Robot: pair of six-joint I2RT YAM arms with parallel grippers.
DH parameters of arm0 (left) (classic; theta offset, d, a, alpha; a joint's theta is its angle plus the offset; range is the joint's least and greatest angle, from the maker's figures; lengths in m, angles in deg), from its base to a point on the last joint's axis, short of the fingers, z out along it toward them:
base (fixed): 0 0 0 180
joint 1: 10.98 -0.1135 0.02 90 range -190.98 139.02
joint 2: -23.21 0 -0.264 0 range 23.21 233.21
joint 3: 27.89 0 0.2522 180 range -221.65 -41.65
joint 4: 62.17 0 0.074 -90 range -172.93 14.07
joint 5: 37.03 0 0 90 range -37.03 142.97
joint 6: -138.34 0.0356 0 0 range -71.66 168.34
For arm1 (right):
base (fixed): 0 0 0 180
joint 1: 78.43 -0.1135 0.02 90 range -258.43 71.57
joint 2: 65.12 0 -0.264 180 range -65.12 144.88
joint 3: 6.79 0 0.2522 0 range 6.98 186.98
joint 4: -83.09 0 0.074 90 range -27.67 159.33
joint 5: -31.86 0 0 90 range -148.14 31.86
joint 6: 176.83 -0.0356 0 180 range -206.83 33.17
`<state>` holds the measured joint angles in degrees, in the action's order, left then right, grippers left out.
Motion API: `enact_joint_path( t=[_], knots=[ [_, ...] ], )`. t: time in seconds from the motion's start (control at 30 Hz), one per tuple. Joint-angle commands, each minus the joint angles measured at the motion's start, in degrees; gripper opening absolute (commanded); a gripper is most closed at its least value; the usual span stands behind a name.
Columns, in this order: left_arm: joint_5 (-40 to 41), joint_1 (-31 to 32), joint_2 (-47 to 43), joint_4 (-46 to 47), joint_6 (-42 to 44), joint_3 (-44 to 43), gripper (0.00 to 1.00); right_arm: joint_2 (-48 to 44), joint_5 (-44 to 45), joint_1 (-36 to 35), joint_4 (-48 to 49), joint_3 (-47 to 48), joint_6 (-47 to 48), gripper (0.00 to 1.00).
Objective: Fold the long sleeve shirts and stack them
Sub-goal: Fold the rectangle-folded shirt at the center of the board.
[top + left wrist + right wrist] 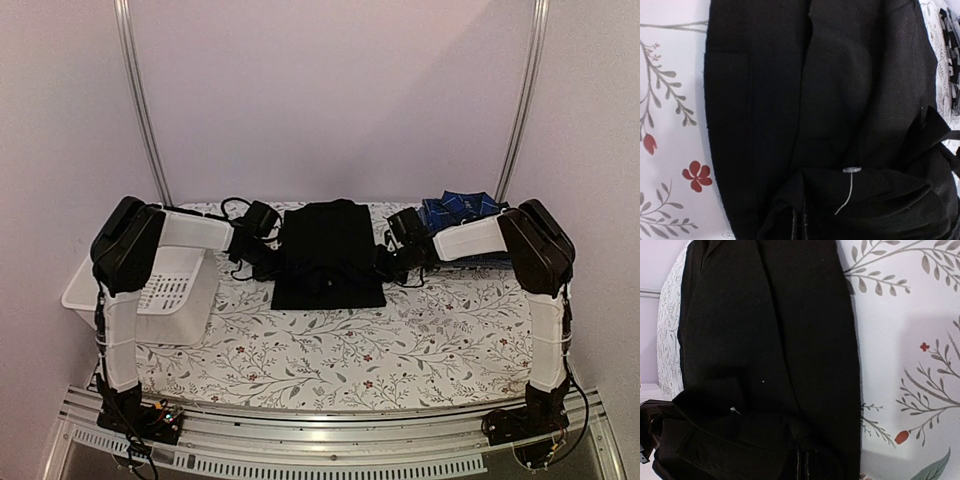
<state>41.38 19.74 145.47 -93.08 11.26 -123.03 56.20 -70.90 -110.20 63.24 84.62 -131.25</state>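
The black shirt (328, 255) lay flat at the middle of the table's far half, folded into a neat upright block with its collar end toward the back wall. In the left wrist view the shirt (805, 100) filled most of the picture. A folded-over layer bunched along the bottom edge, and a pale button (852, 169) trailing a loose thread sat on that fold. In the right wrist view the same shirt (770, 340) ran from top to bottom, with another small pale button (763, 382) on its front and more doubled cloth bunched at the bottom.

The left gripper (268, 262) sat low at the shirt's left edge and the right gripper (392, 262) at its right edge, each touching or nearly touching the cloth. The fingers could not be made out against the dark fabric in any view, so I cannot tell whether either closed gripper was gripping cloth.

The plaid shirt (460, 210) lay folded at the far right of the table, behind the right arm and apart from the black one. A white slotted basket (150, 290) stood at the left edge, under the left arm. The table (350, 350) wore a pale cover printed with grey sprigs and small red flowers.
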Motion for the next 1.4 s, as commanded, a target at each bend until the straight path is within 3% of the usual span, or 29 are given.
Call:
enact_joint_path(
  t=[0.0,0.23,0.5,0.83,0.9,0.97,1.1,1.13,1.27,1.37],
  knots=[
    [0.3,1.1,-1.3,0.3,-0.2,2.0,0.00,1.2,-1.6,-0.2,0.4,-2.0,1.6,0.00],
    [0.9,4.7,-7.1,2.1,-2.8,11.0,0.00,-5.4,-0.7,-2.7,1.3,-12.8,0.0,0.00],
    [3.6,10.5,-18.0,2.9,-6.5,22.7,0.00,-19.2,1.9,-7.9,2.7,-26.5,-5.6,0.00],
    [9.2,11.1,-24.9,-0.2,-6.9,24.7,0.03,-24.4,5.2,-8.0,-0.3,-25.5,-5.6,0.07],
    [9.4,10.9,-24.4,-1.2,-6.3,23.6,0.07,-24.3,5.8,-8.0,-1.2,-24.4,-5.2,0.16],
    [9.9,10.8,-24.4,-2.0,-5.9,22.9,0.23,-24.4,6.1,-8.0,-1.7,-23.7,-4.7,0.29],
    [10.9,10.5,-26.6,-3.7,-4.8,22.2,0.41,-25.1,6.9,-8.1,-3.9,-22.0,-3.0,0.47],
    [11.2,10.5,-27.4,-4.4,-4.5,22.1,0.48,-25.4,7.1,-8.1,-4.6,-21.8,-2.5,0.50],
    [10.8,10.8,-31.2,-6.7,-2.6,23.0,0.61,-27.5,10.2,-9.6,-7.5,-21.7,0.6,0.59],
    [10.3,11.8,-35.0,-7.0,-2.0,25.8,0.63,-29.8,15.4,-12.9,-9.6,-22.6,3.4,0.60]
  ],
)
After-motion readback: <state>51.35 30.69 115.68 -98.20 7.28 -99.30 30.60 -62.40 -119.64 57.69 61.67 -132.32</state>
